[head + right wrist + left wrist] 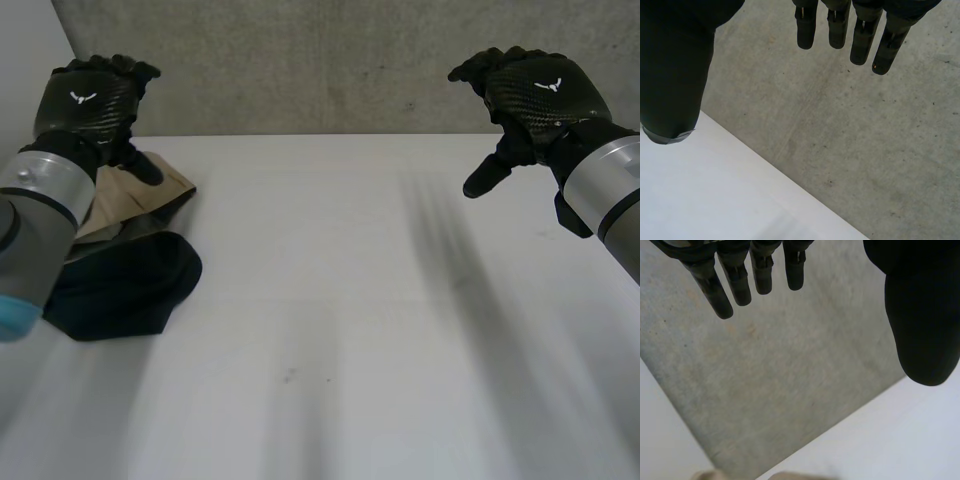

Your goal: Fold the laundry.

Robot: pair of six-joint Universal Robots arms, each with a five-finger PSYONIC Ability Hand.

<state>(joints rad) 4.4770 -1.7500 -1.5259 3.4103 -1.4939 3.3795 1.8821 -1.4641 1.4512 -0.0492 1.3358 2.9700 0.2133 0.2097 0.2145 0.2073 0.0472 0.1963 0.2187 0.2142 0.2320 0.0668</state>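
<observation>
Where your left arm comes in over the tabletop [350, 300], you find the left hand [90, 100] raised above the far end of the laundry, its fingertips towards the grey wall [320, 60]. Its wrist view gives you straight fingers [740, 285] held well apart from the thumb [922, 315], with nothing between them and a sliver of tan fabric beneath the palm. Below that hand lie the 2 pieces you have to fold: a tan cloth [150, 190], crumpled and partly hidden by the arm, and a black cloth [125, 285] bunched just in front of it. The 2 touch, and both sit on the left part of the tabletop. Over at the right, well apart from the laundry, your right hand [540, 95] hangs above the tabletop's far edge with the thumb pointing down and inward. Its wrist view shows you the fingers [862, 40] straight, the thumb [675, 75] wide of them, and nothing in the grasp.
</observation>
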